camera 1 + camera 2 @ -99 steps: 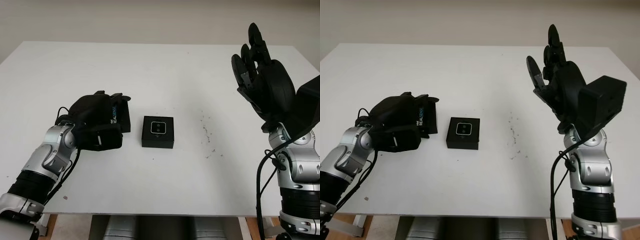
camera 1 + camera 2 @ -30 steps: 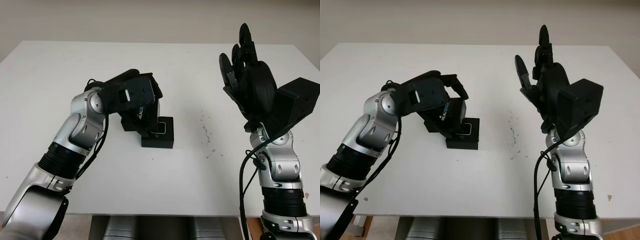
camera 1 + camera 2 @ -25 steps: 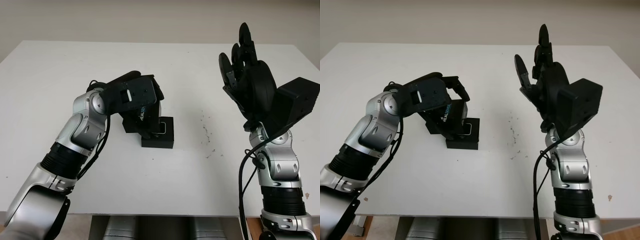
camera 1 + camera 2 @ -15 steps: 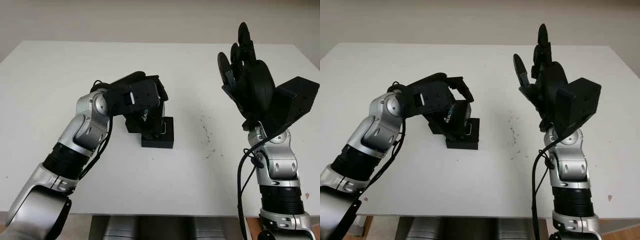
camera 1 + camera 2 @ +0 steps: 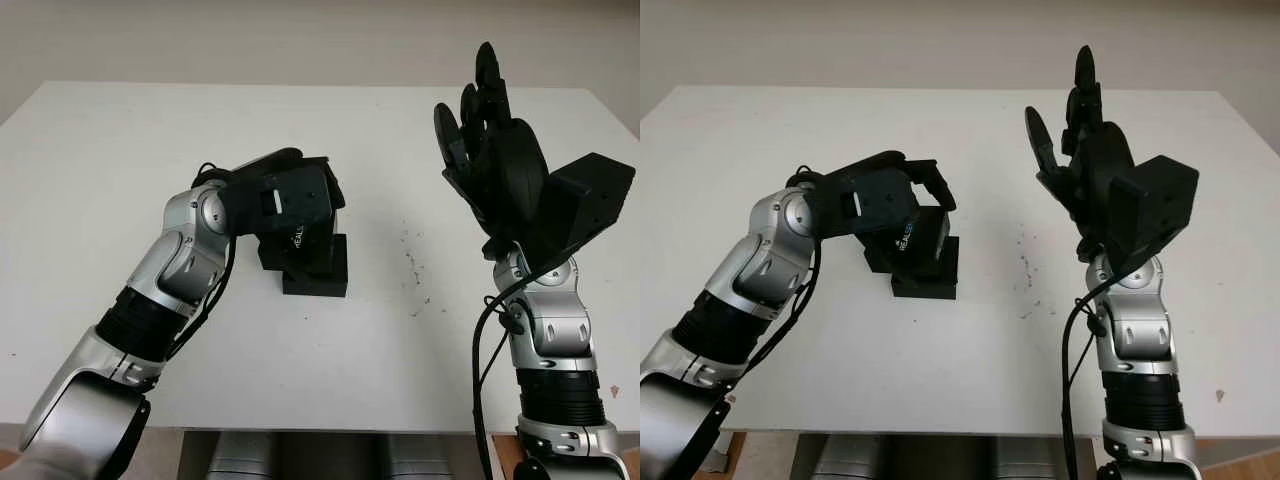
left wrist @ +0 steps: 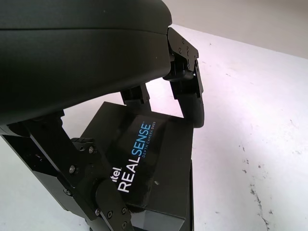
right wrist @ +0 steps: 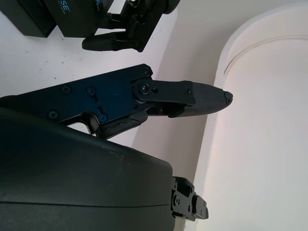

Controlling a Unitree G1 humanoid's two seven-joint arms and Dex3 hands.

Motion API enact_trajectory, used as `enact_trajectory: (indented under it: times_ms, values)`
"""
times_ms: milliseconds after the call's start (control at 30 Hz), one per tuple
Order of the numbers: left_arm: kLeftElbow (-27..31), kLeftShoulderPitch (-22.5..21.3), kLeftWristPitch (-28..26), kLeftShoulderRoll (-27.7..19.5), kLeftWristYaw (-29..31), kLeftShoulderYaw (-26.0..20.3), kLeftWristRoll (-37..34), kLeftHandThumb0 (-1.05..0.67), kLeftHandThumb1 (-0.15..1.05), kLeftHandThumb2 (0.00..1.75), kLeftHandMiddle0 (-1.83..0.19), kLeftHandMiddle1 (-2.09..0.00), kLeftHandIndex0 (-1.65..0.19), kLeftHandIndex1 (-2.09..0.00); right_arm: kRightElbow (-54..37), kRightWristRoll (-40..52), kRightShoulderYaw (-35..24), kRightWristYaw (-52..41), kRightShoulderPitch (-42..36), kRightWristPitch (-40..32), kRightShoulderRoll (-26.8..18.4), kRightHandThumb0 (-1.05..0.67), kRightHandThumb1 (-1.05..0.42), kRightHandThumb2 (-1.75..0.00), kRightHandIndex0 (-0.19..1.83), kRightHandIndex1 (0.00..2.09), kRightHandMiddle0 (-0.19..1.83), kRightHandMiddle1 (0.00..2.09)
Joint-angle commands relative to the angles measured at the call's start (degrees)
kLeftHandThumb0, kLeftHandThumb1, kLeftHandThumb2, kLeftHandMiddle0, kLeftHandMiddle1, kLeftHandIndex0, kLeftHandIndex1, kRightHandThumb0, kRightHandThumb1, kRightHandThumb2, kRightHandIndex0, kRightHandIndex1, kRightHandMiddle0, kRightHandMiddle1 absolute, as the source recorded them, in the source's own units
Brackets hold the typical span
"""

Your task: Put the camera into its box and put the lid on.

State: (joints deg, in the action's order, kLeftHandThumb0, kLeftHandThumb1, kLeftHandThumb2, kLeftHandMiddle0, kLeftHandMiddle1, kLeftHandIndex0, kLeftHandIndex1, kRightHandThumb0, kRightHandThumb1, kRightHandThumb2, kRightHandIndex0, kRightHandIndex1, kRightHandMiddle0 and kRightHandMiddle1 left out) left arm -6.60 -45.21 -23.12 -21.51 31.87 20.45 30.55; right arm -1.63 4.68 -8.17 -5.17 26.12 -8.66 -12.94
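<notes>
Left hand (image 5: 290, 205) clasps the light, stiff lid (image 6: 154, 168) by its side edges above the box (image 5: 325, 275), right hand (image 5: 500, 150) open, raised.

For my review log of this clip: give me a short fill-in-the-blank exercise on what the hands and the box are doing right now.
1. The lid is held by the ____ robot hand.
2. The lid hangs over the black ____ on the table.
3. The right robot hand is raised and holds ____.

Missing words: left; box; nothing
</notes>
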Motion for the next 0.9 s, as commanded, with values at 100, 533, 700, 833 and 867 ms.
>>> enact_trajectory:
  times_ms: [100,533,700,833,867]
  values:
    - [0.9,-0.9,-1.3,0.5,0.4,0.6,0.6,-0.13,0.92,0.05,-0.51,-1.34,-0.4,-1.41,0.5,0.2,0.0,0.1,0.9,1.1,0.2,-0.73,-1.05,-0.4,-0.19,0.0,-0.19,0.0]
    - [2.3,-0.9,-6.9,2.8,-0.4,1.1,1.4,-0.11,0.92,0.05,-0.5,-1.35,-0.39,-1.39,2.3,1.4,0.2,-1.3,1.6,2.7,0.6,-0.73,-1.05,-0.41,-0.19,0.0,-0.19,0.0]
    - [2.4,-0.3,-8.1,3.9,-1.1,0.7,1.0,-0.08,0.92,0.05,-0.51,-1.38,-0.39,-1.37,2.9,1.0,0.5,-0.9,1.7,3.1,0.8,-0.73,-1.05,-0.41,-0.19,0.0,-0.19,0.0]
    - [2.0,0.1,-7.8,4.2,-2.0,0.8,0.7,-0.07,0.91,0.05,-0.48,-1.41,-0.38,-1.37,3.3,0.5,0.7,-0.6,1.9,3.3,0.9,-0.73,-1.05,-0.41,-0.19,0.0,-0.19,0.0]
    - [1.9,0.2,-7.9,4.4,-2.3,1.0,0.8,-0.08,0.91,0.05,-0.48,-1.41,-0.38,-1.37,3.3,0.5,0.8,-0.6,1.9,3.2,1.0,-0.73,-1.05,-0.41,-0.19,0.0,-0.19,0.0]
